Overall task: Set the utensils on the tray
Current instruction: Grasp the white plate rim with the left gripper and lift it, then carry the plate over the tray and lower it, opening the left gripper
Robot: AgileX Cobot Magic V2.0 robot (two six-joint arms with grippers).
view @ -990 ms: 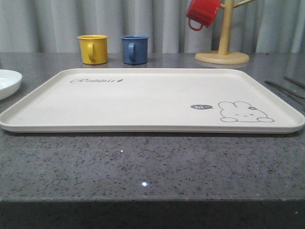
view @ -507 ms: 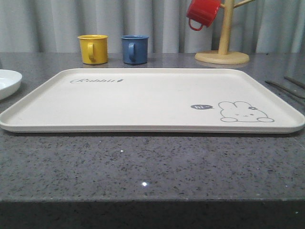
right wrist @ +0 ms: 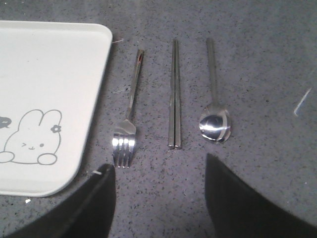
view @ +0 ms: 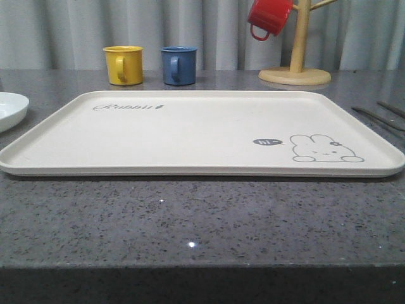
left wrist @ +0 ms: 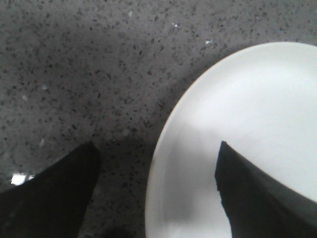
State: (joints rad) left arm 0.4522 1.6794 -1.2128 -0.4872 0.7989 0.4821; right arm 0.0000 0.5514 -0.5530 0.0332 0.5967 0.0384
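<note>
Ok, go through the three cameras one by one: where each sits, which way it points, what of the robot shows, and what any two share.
Front view: low at the table edge, facing forward across the tray toward the mugs and curtain; the plate sits at the left.
Left wrist view: above the table, looking down on the plate; left gripper open, one finger over the plate.
Right wrist view: looking down on the fork, chopsticks, spoon and tray corner; right gripper open.
Shared: plate in front and left wrist; tray in front and right wrist.
</note>
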